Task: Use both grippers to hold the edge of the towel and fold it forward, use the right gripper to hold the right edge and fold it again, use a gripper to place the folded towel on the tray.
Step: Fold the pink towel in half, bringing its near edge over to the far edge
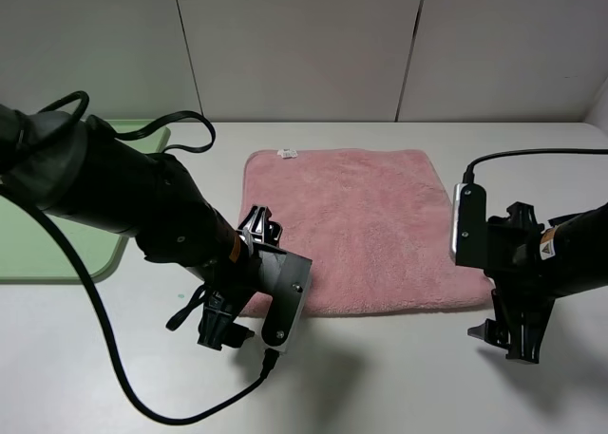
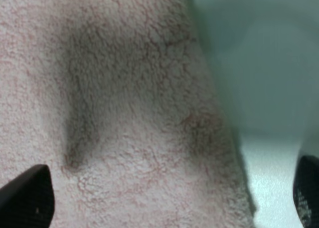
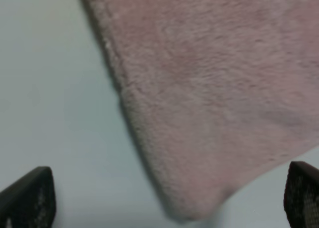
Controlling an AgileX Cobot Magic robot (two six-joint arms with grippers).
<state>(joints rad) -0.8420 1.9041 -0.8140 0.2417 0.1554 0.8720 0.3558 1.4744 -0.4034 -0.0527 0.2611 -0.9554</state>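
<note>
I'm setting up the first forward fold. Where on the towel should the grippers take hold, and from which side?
Pinch the near hem of the towel at its two corners, with the left gripper and right gripper each coming down from the near side. The towel lies flat and spread, so probably only that thin edge offers a bite.

the high camera stands off the arms and looks down at a slant across the whole tabletop (image 1: 399, 386) toward the back wall (image 1: 304, 45). it is far enough back that the towel (image 1: 351, 216), part of the tray (image 1: 47, 244) and both arms fit in. the left wrist camera looks past the left end effector (image 1: 242, 334), very close over the towel's border, with dark fingertips (image 2: 25, 198) at the picture's edges. the right wrist camera, at the right end effector (image 1: 506, 339), looks closely on a towel corner. each wrist view shares its patch of towel and bare tabletop with the high view.
</note>
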